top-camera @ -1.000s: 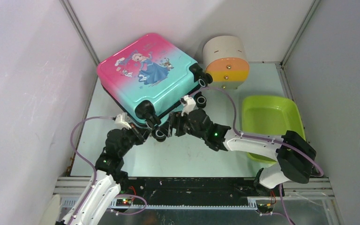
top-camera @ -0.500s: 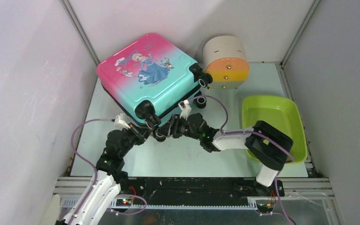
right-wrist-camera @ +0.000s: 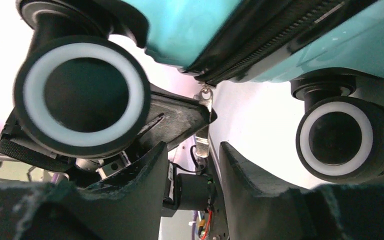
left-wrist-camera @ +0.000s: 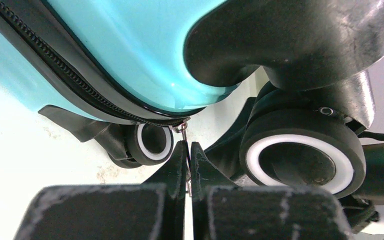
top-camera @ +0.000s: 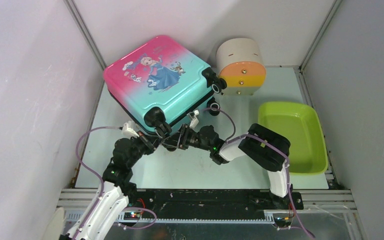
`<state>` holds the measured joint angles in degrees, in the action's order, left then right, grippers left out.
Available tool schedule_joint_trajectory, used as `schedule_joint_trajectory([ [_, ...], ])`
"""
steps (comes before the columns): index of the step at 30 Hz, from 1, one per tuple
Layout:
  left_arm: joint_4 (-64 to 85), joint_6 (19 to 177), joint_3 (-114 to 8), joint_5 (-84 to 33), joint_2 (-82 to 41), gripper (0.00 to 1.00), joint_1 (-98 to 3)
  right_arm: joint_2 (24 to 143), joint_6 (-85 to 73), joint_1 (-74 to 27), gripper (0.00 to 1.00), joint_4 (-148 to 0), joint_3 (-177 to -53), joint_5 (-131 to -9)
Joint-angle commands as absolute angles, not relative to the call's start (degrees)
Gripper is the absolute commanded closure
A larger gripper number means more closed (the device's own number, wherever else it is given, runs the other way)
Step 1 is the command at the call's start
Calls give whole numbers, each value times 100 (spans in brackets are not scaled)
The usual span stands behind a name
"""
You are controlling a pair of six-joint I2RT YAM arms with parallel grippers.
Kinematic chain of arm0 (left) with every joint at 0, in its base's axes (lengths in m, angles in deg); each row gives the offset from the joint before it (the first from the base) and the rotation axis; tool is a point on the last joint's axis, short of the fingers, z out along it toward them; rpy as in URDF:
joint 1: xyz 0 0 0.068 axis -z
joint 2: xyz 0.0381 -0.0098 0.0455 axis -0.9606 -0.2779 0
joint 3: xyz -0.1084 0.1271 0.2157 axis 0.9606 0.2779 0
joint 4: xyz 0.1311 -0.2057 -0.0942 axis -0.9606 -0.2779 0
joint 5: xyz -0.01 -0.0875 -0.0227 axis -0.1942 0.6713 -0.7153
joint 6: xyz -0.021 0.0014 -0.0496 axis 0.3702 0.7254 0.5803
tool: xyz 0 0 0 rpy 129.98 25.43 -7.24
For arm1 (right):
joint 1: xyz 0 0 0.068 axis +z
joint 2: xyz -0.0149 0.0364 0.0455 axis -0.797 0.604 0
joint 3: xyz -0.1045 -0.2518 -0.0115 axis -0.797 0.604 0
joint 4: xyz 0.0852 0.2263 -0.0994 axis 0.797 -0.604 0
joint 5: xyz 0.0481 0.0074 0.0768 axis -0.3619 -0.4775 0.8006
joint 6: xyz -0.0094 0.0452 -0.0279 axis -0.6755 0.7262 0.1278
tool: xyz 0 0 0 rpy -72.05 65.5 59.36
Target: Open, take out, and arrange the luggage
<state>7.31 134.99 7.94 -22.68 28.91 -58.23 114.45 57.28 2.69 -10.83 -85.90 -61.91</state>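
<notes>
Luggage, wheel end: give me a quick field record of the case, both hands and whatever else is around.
luggage: shell shut, print side up, far left
zipper: closed along the stretch both wrist views show
zipper pull: hangs at the near corner
left hand: shut on zipper pull
right hand: fingers apart, at the same corner beside the left hand, gripping nothing
green tray: right side
beige cylinder: behind the tray, next to the case's far wheels
</notes>
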Motion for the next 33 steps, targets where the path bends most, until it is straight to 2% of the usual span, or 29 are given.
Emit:
schedule_joint_trajectory([
  [1,1263,13773,341,-1438,2963,100,-5642,11854,6322,228,55,144,-8631,-6002],
  [16,1851,14777,386,-1305,3006,100,-5641,12247,6493,277,55,509,-8894,-5773],
  [20,1852,14820,424,-1359,3089,100,-5646,12324,6518,286,59,639,-8959,-5746],
  [26,1989,14971,557,-1549,3242,100,-5645,12270,6443,309,71,608,-8974,-5705],
  [33,1125,14631,296,-1817,3444,67,-5644,12259,6562,355,95,528,-8974,-5798],
])
